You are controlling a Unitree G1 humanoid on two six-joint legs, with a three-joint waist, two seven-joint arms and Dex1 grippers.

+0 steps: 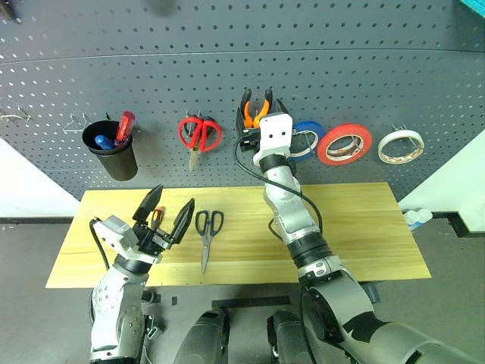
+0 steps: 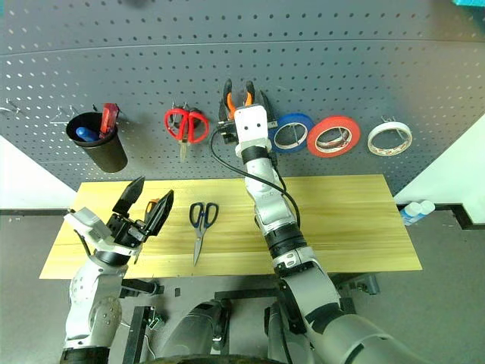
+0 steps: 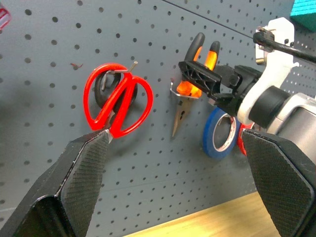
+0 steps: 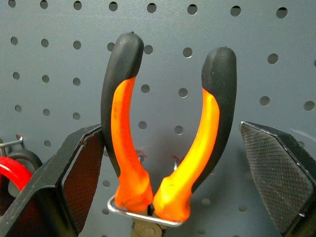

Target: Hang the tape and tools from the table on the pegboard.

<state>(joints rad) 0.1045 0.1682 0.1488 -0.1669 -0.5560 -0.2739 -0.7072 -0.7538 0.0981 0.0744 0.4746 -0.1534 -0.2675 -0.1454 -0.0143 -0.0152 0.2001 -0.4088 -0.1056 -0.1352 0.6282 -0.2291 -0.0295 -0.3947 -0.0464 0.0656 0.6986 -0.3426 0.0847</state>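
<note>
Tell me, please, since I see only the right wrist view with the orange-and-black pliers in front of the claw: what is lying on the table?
Observer: One pair of black-handled scissors lies on the light wood-grain table.
Operator: Where is the left claw?
Observer: The left claw is open over the table's left part, beside the scissors and not touching them.
Operator: Is the cream tape hung?
Observer: Yes. The cream-coloured roll of tape hangs on the dark grey pegboard, to the right of the red-orange roll.
</note>
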